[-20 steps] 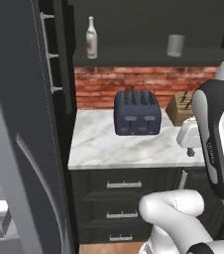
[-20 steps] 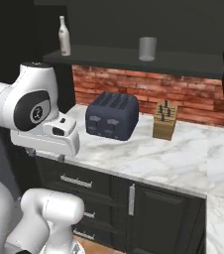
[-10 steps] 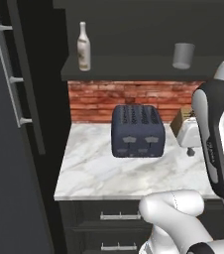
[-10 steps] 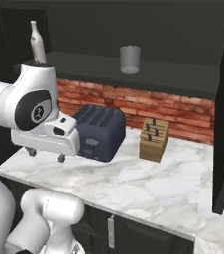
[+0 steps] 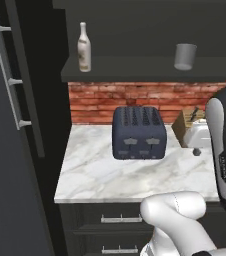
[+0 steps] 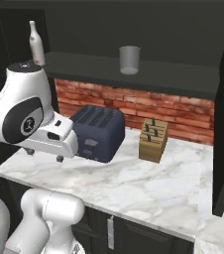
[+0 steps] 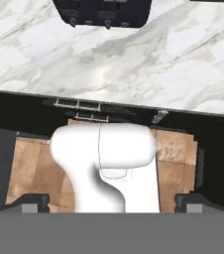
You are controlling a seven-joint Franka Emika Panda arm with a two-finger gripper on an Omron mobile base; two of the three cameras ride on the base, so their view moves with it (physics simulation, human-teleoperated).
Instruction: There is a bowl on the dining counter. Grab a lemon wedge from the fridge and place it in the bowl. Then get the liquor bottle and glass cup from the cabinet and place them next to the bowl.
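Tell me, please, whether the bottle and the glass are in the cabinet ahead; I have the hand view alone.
Observer: Yes, the bottle stands upright at the left end of the open shelf above the counter.
Operator: Thank you; and the glass?
Observer: The glass stands on the same shelf, to the bottle's right and well apart from it.
Operator: Is anything beside the toaster?
Observer: A knife block stands on the counter to its right.
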